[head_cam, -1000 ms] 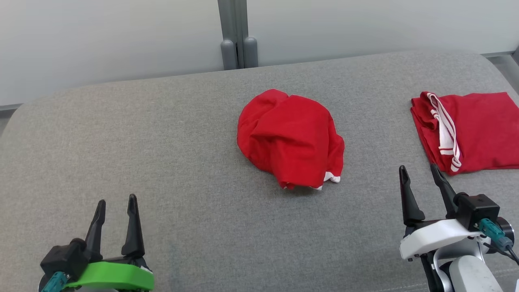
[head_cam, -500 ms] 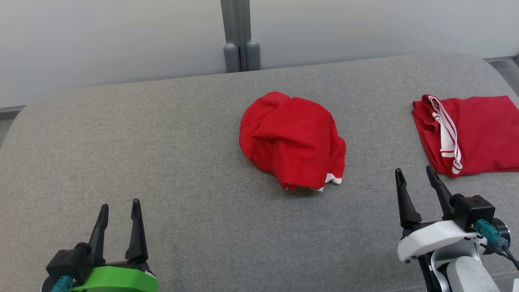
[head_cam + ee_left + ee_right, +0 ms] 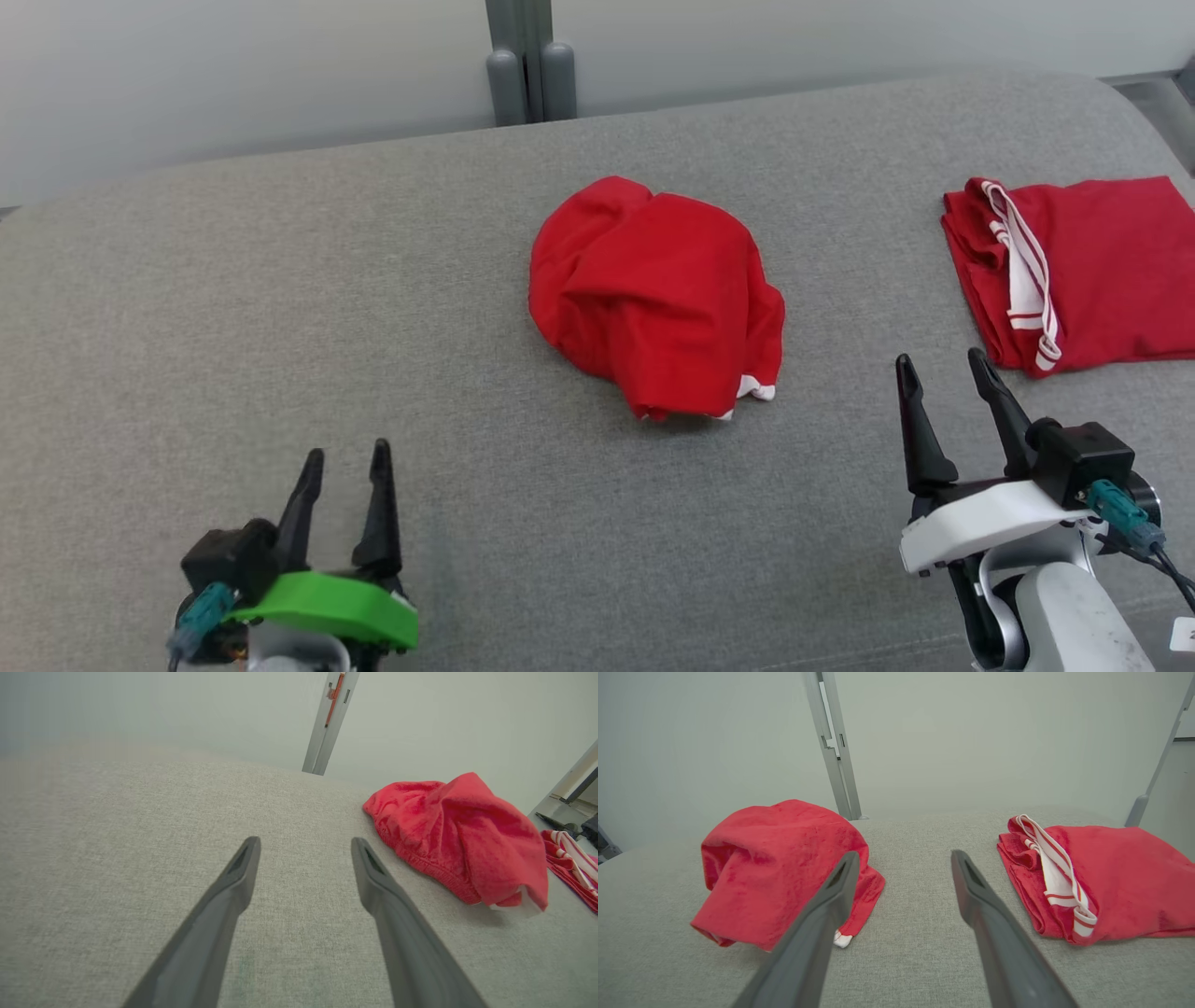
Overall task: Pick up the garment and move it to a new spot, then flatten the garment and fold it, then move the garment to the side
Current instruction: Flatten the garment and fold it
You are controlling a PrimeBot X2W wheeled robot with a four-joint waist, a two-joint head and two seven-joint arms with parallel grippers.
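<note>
Loads of bare cushion (image 3: pixel 280 280) at the frame's left and bottom for us; the garment (image 3: pixel 653 299) sits bunched mid-frame and a folded piece (image 3: pixel 1102 271) hugs the right edge. Our left gripper (image 3: pixel 347 451) and right gripper (image 3: pixel 939 357) hang low, jaws apart, empty. Our worry: the right one snags the folded piece, or pinches one layer and the garment drags.

Broad grey fabric cushion (image 3: pixel 280 280), pale wall (image 3: pixel 233 75) behind, grey metal post (image 3: pixel 519 37) against that wall.
</note>
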